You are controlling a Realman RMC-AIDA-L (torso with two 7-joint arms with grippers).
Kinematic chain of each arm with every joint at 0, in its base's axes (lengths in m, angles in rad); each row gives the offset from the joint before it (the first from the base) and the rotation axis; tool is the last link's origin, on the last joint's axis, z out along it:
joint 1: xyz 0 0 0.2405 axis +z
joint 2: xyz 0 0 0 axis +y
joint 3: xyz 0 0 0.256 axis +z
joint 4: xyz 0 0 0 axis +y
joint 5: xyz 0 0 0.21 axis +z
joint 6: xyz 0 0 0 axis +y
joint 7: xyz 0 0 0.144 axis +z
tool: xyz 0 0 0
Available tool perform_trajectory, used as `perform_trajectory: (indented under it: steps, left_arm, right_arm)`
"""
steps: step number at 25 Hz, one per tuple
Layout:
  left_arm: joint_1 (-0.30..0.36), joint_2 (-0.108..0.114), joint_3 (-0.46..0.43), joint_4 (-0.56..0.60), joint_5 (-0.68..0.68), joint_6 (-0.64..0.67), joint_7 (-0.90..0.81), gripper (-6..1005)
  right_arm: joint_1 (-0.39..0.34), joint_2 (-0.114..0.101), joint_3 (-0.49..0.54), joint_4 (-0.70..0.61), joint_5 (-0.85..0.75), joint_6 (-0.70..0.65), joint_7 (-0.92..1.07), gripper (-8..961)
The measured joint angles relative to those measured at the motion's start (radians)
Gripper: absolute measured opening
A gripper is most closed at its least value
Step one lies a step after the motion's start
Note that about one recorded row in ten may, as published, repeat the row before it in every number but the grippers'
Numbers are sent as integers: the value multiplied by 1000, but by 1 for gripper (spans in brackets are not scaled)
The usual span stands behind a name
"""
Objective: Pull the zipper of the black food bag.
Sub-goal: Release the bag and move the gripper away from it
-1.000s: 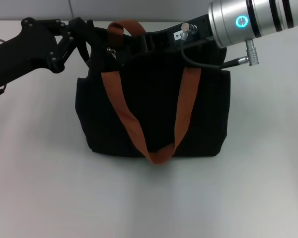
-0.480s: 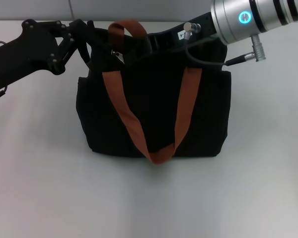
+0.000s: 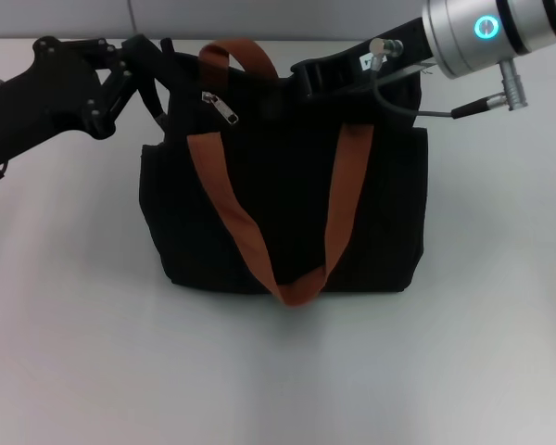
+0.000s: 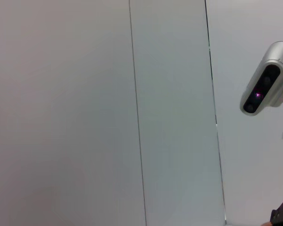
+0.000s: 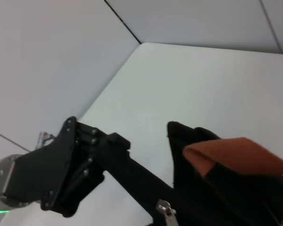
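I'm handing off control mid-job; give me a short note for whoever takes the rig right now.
Left hand: at the top left corner of the large black fabric food bag, pressed against the fabric. Right hand: over the bag's top edge, fingertips hidden.
The small silver metal zipper pull lies free near the left end, beside the rust-orange webbing strap; neither hand holds it.
Left to do: grip the pull and draw it along.

Black food bag (image 3: 287,204): matt woven cloth. Strap handles (image 3: 227,209): rust-orange webbing. Zipper (image 3: 224,108): shiny silver metal. Right arm (image 3: 486,32): brushed metal. Table (image 3: 278,371): smooth matt white.
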Motion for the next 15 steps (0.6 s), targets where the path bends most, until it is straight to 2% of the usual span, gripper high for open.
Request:
perform_trajectory:
  steps: [7, 15]
  left_arm:
    - [2, 1, 0, 1, 0, 3, 0, 22]
    - [1, 0, 0, -5, -1, 14, 3, 22]
  right_arm:
    - [-10, -1, 5, -26, 24, -20, -26, 67]
    - [-5, -2, 5, 28, 112, 33, -88, 112]
